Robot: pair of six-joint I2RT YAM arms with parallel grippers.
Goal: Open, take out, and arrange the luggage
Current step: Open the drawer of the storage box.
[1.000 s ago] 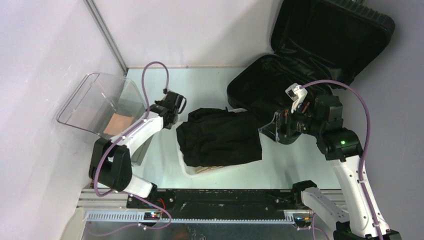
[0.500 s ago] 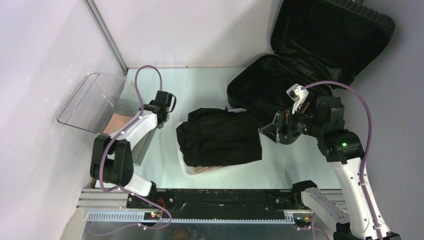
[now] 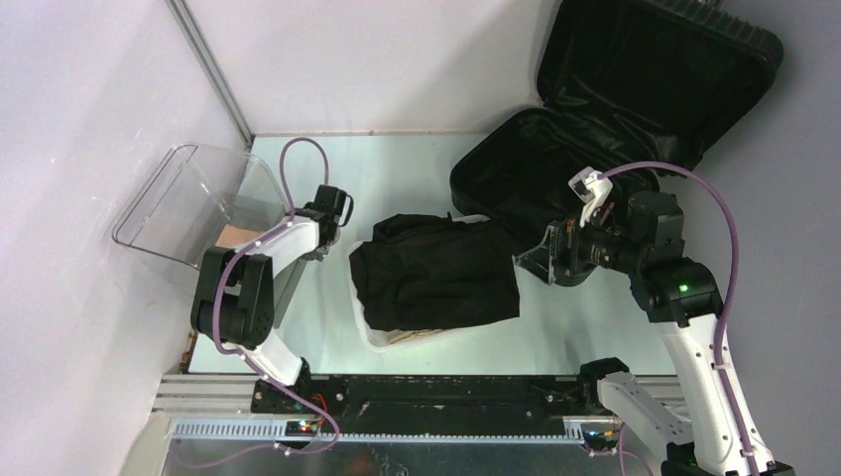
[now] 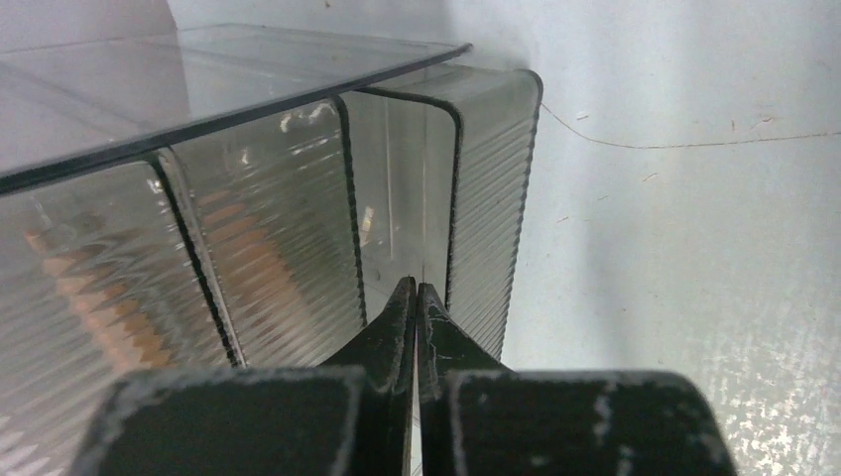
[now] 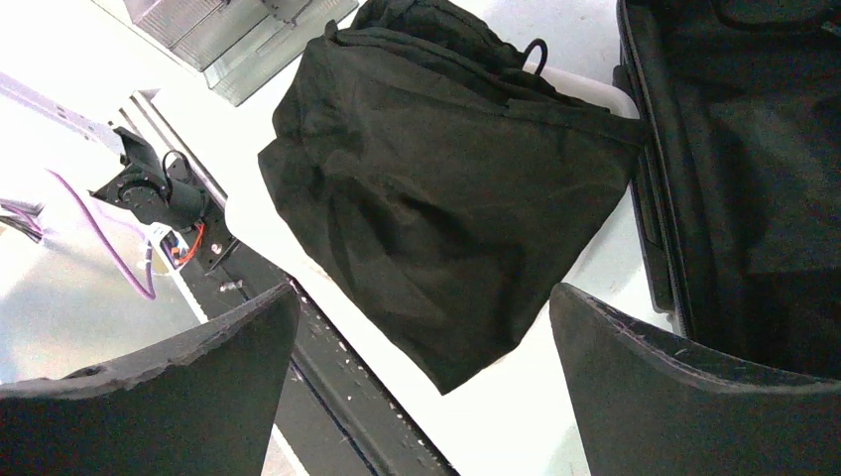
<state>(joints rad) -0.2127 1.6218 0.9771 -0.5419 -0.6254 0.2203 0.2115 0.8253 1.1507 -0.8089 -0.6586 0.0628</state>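
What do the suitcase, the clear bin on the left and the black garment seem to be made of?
The suitcase: probably hard plastic, matte black, ribbed along the lid's edge; inside, dull black fabric lining.
The clear bin: see-through plastic, perhaps acrylic, glossy, with finely ribbed walls.
The garment: soft black cloth, matte, creased and folded.
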